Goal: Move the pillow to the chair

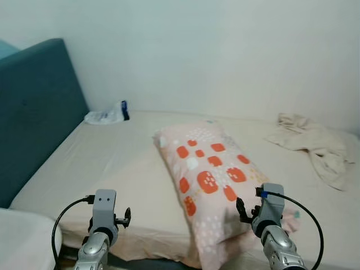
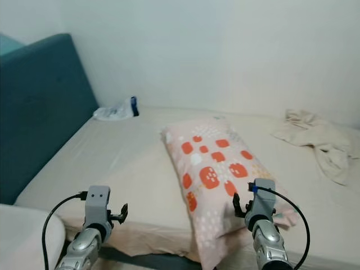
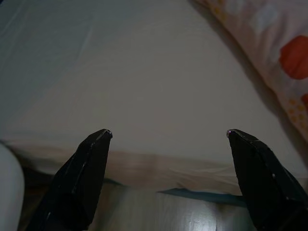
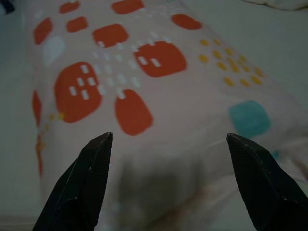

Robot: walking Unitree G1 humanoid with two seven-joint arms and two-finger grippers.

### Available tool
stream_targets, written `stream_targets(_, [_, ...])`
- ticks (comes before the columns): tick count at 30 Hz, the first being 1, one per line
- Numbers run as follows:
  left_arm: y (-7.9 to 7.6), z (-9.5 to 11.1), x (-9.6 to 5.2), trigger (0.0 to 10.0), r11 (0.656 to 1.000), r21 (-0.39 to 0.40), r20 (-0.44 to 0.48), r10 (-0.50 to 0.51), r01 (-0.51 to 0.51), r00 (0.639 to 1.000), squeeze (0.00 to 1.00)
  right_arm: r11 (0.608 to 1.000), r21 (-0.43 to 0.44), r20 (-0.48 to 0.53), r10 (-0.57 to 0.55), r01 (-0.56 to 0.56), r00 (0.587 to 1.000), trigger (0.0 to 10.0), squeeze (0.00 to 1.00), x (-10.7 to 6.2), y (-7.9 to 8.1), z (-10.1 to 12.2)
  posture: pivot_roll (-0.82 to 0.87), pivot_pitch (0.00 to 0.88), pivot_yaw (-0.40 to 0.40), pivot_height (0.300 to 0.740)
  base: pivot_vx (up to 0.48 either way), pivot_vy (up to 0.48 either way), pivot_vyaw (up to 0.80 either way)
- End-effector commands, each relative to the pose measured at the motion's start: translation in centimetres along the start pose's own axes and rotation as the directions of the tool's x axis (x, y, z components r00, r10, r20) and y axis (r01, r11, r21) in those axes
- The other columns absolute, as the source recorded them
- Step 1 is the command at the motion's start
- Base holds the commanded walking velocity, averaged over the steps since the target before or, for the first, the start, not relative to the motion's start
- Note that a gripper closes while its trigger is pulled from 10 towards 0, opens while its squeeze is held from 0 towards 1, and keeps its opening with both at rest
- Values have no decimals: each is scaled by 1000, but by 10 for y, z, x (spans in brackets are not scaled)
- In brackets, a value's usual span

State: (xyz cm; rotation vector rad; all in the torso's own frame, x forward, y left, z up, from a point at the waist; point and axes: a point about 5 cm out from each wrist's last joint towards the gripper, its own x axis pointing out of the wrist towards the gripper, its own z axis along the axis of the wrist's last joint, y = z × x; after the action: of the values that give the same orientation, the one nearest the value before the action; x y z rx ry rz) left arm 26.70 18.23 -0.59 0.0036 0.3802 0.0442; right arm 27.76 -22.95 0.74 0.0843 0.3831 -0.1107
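Observation:
A pale pink pillow (image 1: 211,174) with orange and white patches lies lengthwise on the bed (image 1: 112,163), its near end hanging over the front edge. My right gripper (image 4: 168,139) is open, its black fingertips (image 4: 96,149) just short of the pillow's near end (image 4: 144,91). My left gripper (image 3: 168,134) is open too, held over the bare sheet (image 3: 144,72) at the bed's front edge, left of the pillow (image 3: 269,43). Both arms (image 1: 101,225) rise from the bottom of the head views.
A teal headboard (image 1: 34,107) stands at the left. A white bag with a blue part (image 1: 107,116) lies at the bed's far left by the wall. A crumpled beige cloth (image 1: 315,143) lies far right. A white rounded object (image 1: 22,239) sits bottom left.

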Motion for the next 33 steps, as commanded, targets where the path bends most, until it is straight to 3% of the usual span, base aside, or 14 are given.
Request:
stream_targets(1, [2, -2, -1, 10000, 1000, 1, -6, -3, 3, 1000, 0, 1000, -3, -26, 3, -3, 1000, 10000, 0, 0, 4, -5, -68, 0, 2, 740, 0, 0, 0])
stream_targets(4, [1, -2, -1, 10000, 1000, 10, -7, -15, 15, 1000, 0, 1000, -5, -26, 3, -3, 1000, 10000, 0, 0, 4, -5, -66, 0, 0, 740, 0, 0, 0])
stream_targets(11, [-1, -3, -2, 10000, 1000, 8, -4, -19, 19, 1000, 0, 1000, -9, -28, 10, -10, 1000, 10000, 0, 1, 8, -5, -62, 0, 1, 740, 0, -471, 0])
stream_targets(27, [-2, 5, 1, 10000, 999, -16, 33, -30, 31, 999, 0, 999, 36, -25, 28, -27, 999, 10000, 0, 9, 13, 9, -66, 0, -3, 730, 0, 0, 0])
stream_targets(33, [0, 10, 2, 10000, 1000, -21, 57, -13, 14, 998, 0, 988, 82, 23, 129, -131, 991, 10000, 0, 13, 23, 18, -67, 0, -7, 700, 0, 0, 0])
